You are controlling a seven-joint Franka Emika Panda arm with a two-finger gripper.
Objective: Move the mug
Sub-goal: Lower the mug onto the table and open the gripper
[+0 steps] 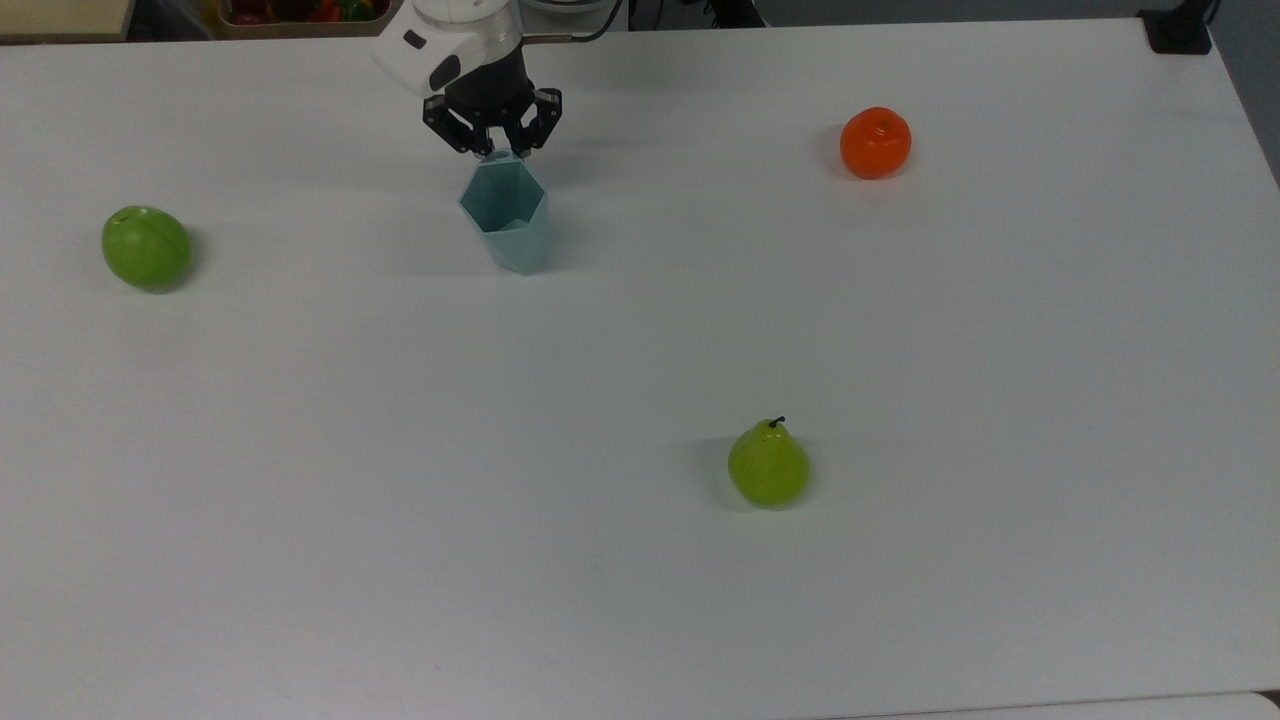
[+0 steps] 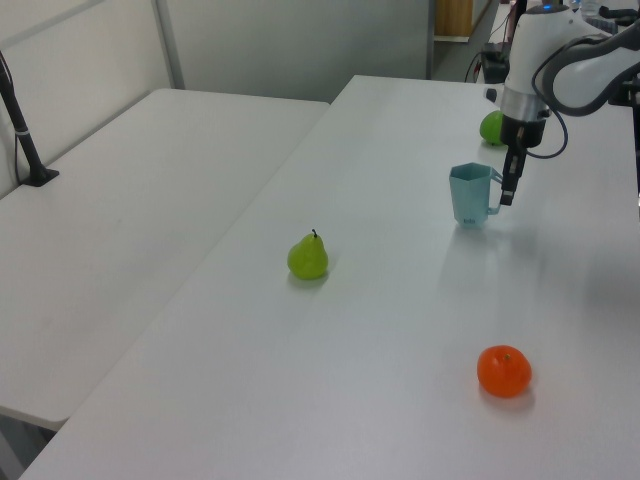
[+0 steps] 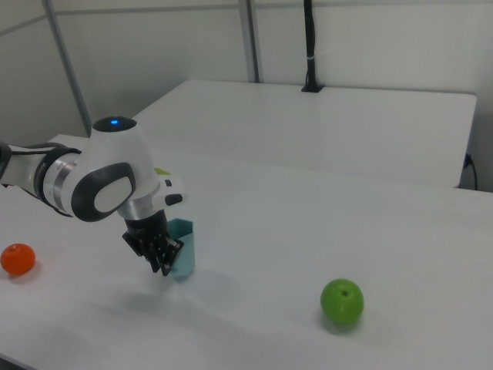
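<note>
The pale blue-teal faceted mug (image 1: 510, 215) stands upright near the far edge of the white table (image 1: 640, 600), its base at or just above the surface. My gripper (image 1: 497, 152) points straight down beside its far side, fingers closed on the side handle. In the left view the mug (image 2: 470, 195) sits just left of the gripper (image 2: 507, 190). In the right view the gripper (image 3: 163, 262) covers part of the mug (image 3: 183, 248).
A green apple (image 1: 146, 247) lies at the top view's left, an orange (image 1: 875, 142) at its upper right, and a green pear (image 1: 768, 466) nearer the front. A second white table (image 2: 120, 200) adjoins on the left view's left.
</note>
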